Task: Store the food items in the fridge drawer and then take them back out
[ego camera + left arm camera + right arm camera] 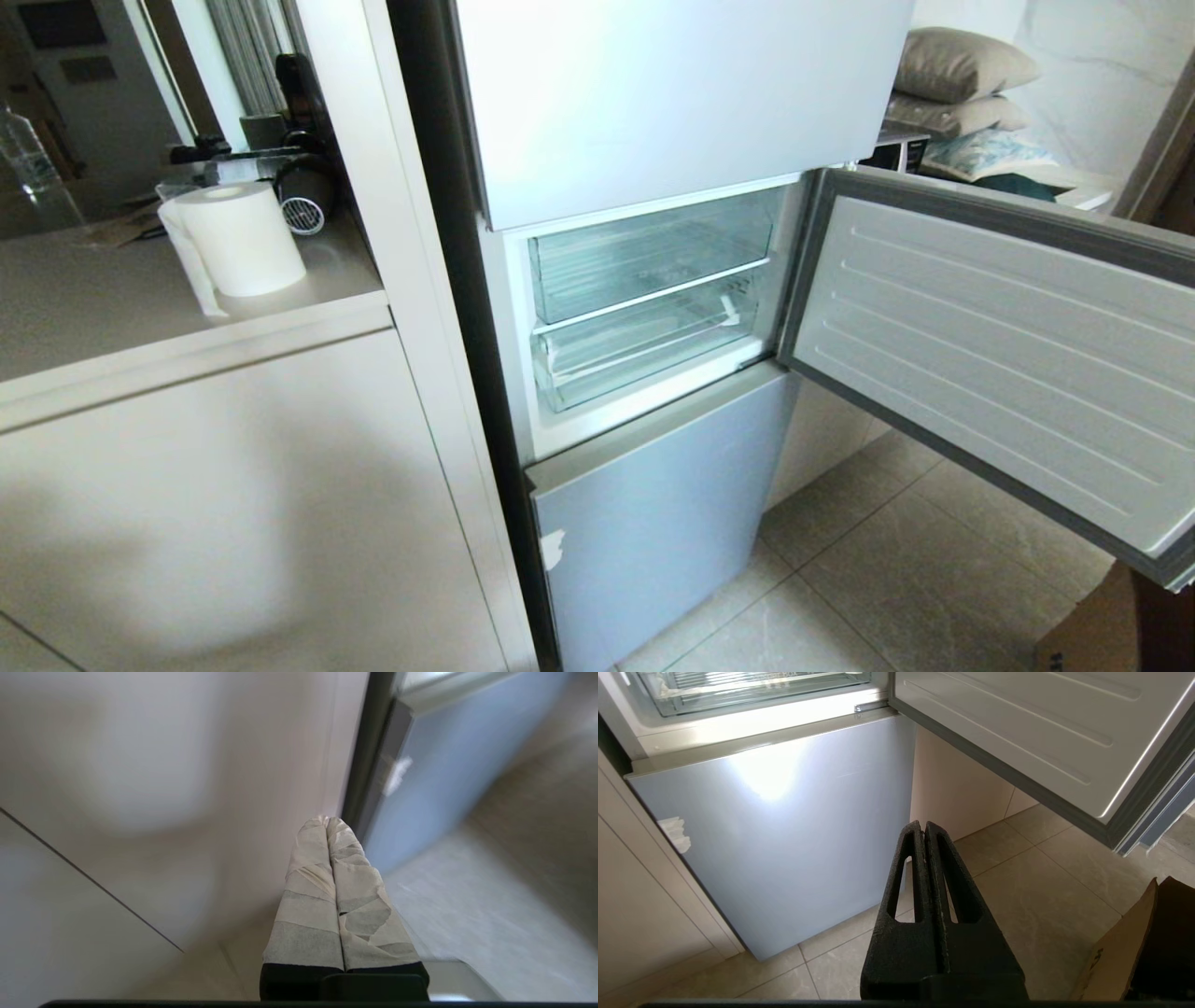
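The fridge's middle door stands swung wide to the right, baring a compartment with two clear plastic drawers stacked one above the other. The upper clear bin sits pushed in. Below it is the fridge drawer, also pushed in, with strips of white tape at its front corners. No food item can be made out in either drawer or anywhere else in the views. Under the compartment the lower fridge door is closed and carries a small scrap of white tape near its left edge.

Neither arm shows in the head view. The left gripper, its fingers wrapped in pale tape, has its jaws pressed together and grips nothing; it points down along the cream cabinet front, just beside the dark edge of the fridge. The right gripper, black with slotted fingers, also has its jaws closed on nothing and hangs low before the lower fridge door, above the tiled floor. A cardboard box stands on the floor off to the right.

On the counter left of the fridge stand a roll of white paper towel and some dark items behind it. Cushions are piled behind the open door.
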